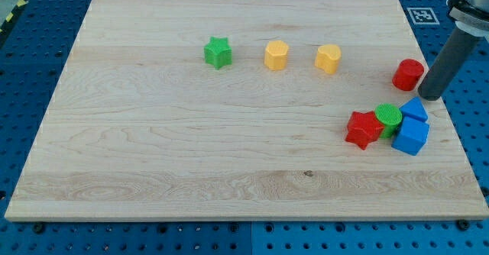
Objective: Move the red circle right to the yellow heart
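The red circle (pixel 408 74) lies near the board's right edge, in the upper half. The yellow heart (pixel 328 58) lies to its left, about a hundred pixels away, apart from it. My tip (pixel 430 96) is the lower end of the dark rod at the view's right; it sits just right of and slightly below the red circle, very close to it, whether touching I cannot tell.
A yellow hexagon (pixel 276 55) and a green star (pixel 218 52) lie left of the heart. A red star (pixel 364 128), a green circle (pixel 388 117) and two blue blocks (pixel 411 135) (pixel 415 108) cluster below my tip. The wooden board's right edge (pixel 443 125) is close.
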### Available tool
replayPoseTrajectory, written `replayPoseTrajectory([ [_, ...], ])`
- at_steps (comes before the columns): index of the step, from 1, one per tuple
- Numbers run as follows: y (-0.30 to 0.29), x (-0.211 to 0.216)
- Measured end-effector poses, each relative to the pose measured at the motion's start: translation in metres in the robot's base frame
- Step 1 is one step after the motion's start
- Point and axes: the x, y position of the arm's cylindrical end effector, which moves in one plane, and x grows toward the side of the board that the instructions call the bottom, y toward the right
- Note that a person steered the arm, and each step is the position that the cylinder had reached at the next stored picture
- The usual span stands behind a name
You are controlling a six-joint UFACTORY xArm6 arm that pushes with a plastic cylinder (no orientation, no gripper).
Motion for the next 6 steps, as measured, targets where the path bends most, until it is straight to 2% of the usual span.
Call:
replayPoseTrajectory([
  [3, -0.005, -0.035],
  [5, -0.003, -0.011],
  [6, -0.009, -0.021],
])
